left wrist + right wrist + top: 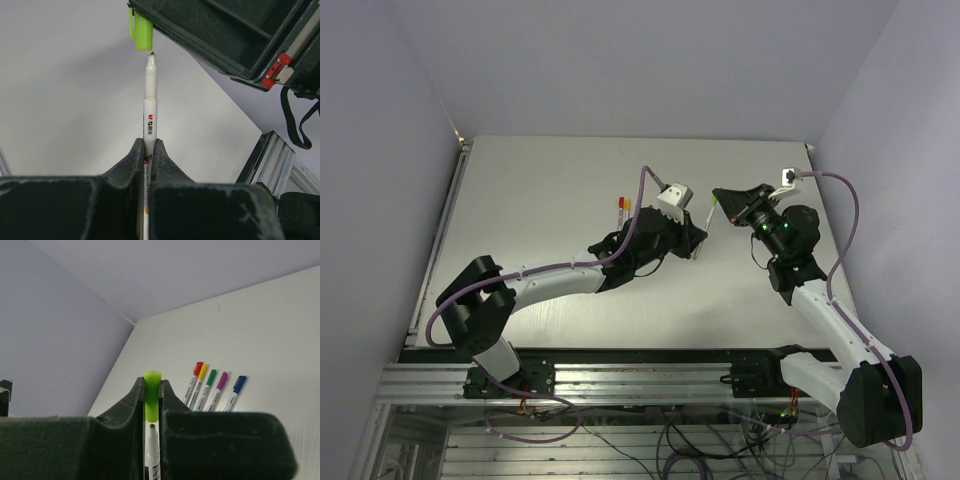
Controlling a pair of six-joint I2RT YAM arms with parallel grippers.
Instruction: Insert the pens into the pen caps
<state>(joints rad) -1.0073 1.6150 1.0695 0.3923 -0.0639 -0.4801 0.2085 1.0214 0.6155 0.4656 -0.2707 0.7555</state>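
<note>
Pen (150,107), white with printed lettering on its barrel, stands upright in the middle of the left wrist view. The closed left jaws grip it low on the barrel. Its bare dark tip points up at the light green cap (143,34) at the top of the frame, just short of the cap's open mouth and not inside it. That cap is clamped between the closed right jaws, which rise at lower centre of the right wrist view with the pen tip just beneath the cap. In the top view the two arms meet above the middle of the desk (540,190), the left arm (550,275) reaching in from the lower left and the right arm (825,305) from the lower right. Five other pens (214,390) lie side by side on the desk at centre right of the right wrist view, their caps red, yellow, green, purple and blue from left to right, well apart from the held pair
</note>
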